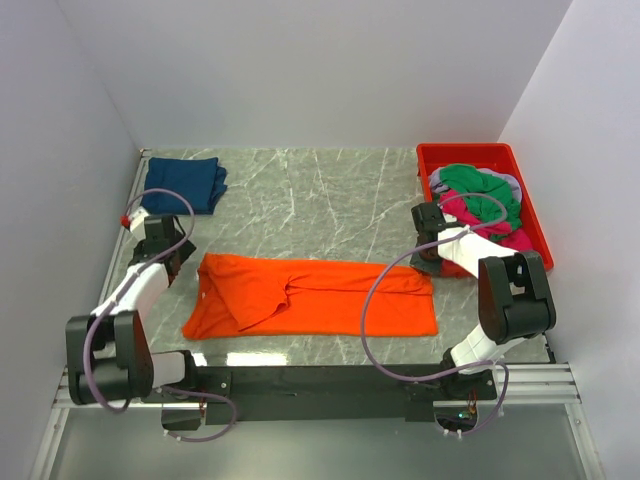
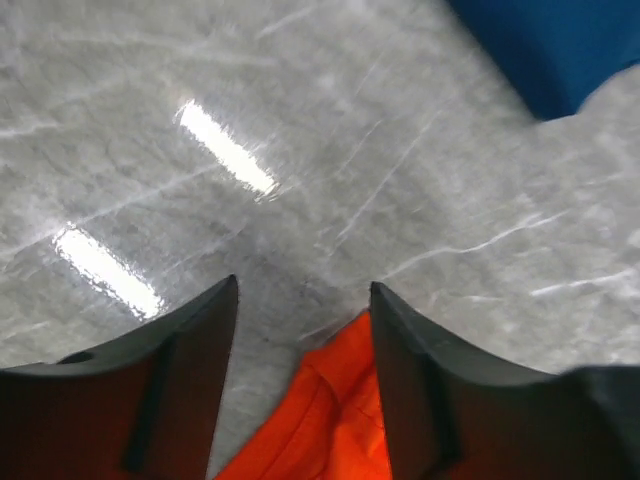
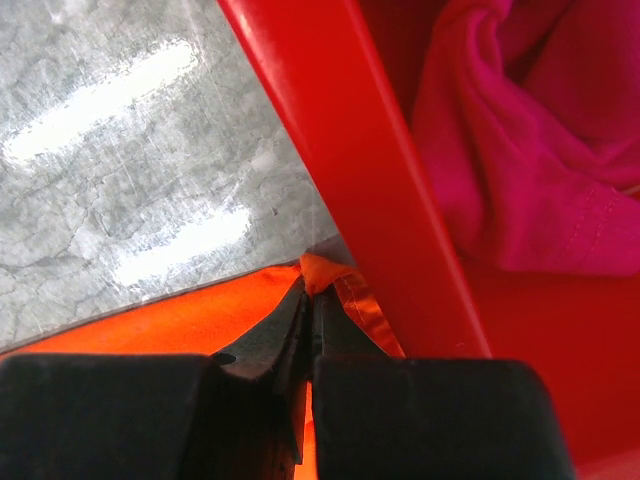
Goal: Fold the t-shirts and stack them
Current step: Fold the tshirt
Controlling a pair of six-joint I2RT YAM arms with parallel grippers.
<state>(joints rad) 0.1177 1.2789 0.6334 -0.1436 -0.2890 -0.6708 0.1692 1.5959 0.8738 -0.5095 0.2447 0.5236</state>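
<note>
Orange t-shirt (image 1: 315, 297) lies lengthwise left-to-right at frame centre: right gripper (image 3: 308, 300) is clamped on its upper-right corner, left gripper (image 2: 303, 290) open and empty over its left end.

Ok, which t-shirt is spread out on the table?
The orange t-shirt; the navy one sits folded at the far left, the rest are bunched in the red bin.
</note>
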